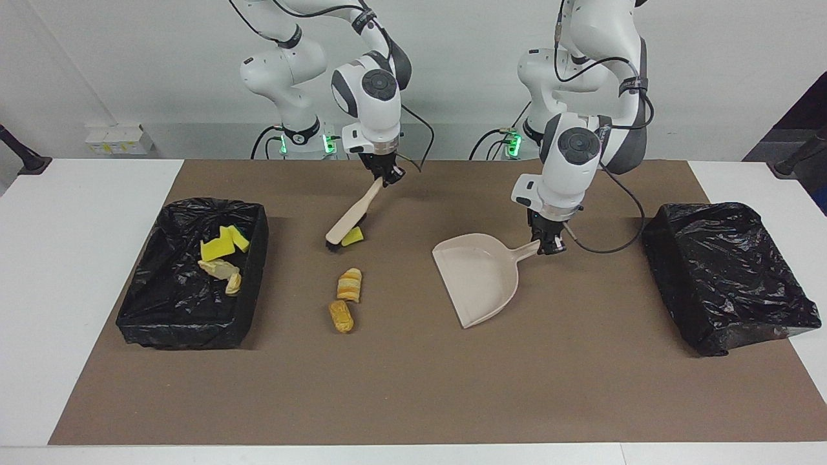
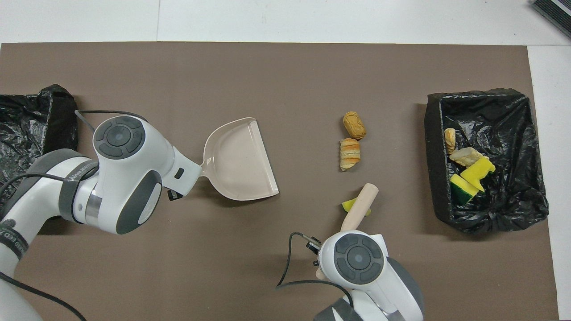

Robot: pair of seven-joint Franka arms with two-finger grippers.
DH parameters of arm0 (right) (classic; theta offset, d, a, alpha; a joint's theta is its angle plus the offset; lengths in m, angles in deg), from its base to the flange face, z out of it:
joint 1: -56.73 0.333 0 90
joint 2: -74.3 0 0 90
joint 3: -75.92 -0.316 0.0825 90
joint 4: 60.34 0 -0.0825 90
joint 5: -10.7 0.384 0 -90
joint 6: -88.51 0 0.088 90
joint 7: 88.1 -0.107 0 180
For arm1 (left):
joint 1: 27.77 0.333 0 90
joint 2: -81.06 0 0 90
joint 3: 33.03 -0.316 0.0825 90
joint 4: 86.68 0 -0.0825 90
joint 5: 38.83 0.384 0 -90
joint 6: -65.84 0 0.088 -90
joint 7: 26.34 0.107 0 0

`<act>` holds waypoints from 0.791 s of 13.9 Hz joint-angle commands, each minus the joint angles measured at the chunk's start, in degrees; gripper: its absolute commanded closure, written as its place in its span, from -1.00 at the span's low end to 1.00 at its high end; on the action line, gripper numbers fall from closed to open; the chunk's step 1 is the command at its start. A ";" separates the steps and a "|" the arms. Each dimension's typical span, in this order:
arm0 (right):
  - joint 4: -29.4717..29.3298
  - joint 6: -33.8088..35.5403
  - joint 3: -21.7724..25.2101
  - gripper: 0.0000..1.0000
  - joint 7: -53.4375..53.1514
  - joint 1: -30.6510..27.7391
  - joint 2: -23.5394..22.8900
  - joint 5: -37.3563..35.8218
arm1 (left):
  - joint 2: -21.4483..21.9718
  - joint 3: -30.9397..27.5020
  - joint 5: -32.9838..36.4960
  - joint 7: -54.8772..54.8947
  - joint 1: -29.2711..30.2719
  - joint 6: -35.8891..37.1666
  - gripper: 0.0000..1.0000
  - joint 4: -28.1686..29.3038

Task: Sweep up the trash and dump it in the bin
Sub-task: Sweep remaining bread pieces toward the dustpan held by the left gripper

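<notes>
- White table (image 1: 77, 271), with brown mat (image 1: 413, 387) over most of the top; bare white strips at both ends of the mat and along its edge farthest from the robots.
- Plain white wall (image 1: 129, 58) above the table, lit evenly, soft shadows on the mat.
- White socket box (image 1: 119, 139) low on the wall, near the table's corner.
- Dark clamp-like fittings (image 1: 22, 155) at the table's two corners nearest the wall.
- Dark ribbed object (image 2: 553, 11) just off the table's corner.

Brown mat, spare bin, wall socket
A brown paper mat (image 1: 413, 387) covers the white table (image 1: 77, 271); a crumpled black-bagged bin (image 1: 730, 278) sits at the left arm's end.
</notes>
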 commanded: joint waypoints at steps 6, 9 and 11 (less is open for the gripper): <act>-22.29 0.75 -0.17 1.00 5.34 -2.79 -13.43 2.70 | 0.60 -0.77 1.39 -1.21 0.04 -4.10 1.00 1.12; -24.66 5.04 -0.25 1.00 10.15 -3.04 -12.22 2.89 | 0.78 -0.68 1.39 -5.23 -0.83 -3.58 1.00 1.38; -27.04 9.44 -0.08 1.00 17.08 -4.36 -11.77 2.80 | 0.86 -0.60 1.39 -5.60 -1.10 -3.23 1.00 1.56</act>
